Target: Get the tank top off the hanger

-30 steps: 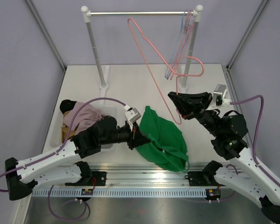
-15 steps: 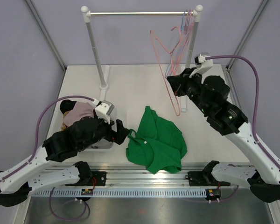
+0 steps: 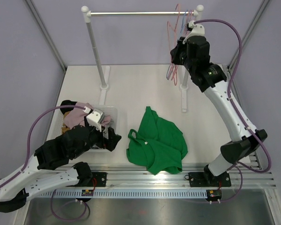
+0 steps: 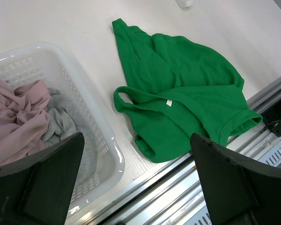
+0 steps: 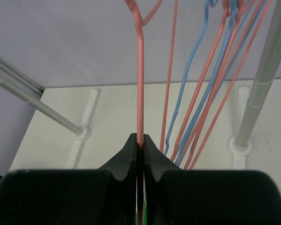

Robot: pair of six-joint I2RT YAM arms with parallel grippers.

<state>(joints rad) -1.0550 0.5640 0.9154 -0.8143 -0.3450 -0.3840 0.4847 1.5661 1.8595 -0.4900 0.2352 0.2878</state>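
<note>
While the green tank top (image 3: 157, 140) lay crumpled on the tabletop (image 3: 131, 89), just right of the wide-open left pincer (image 4: 136, 140), the right pincer (image 5: 139, 141) clamped the bare pink hanger (image 5: 140, 84), its wire upright, up by the rail (image 3: 131, 13).

No legible text or labels

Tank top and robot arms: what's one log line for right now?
tank top: lying on table, off pink hanger | right jaws: shut on pink hanger | left jaws: open, empty
</note>
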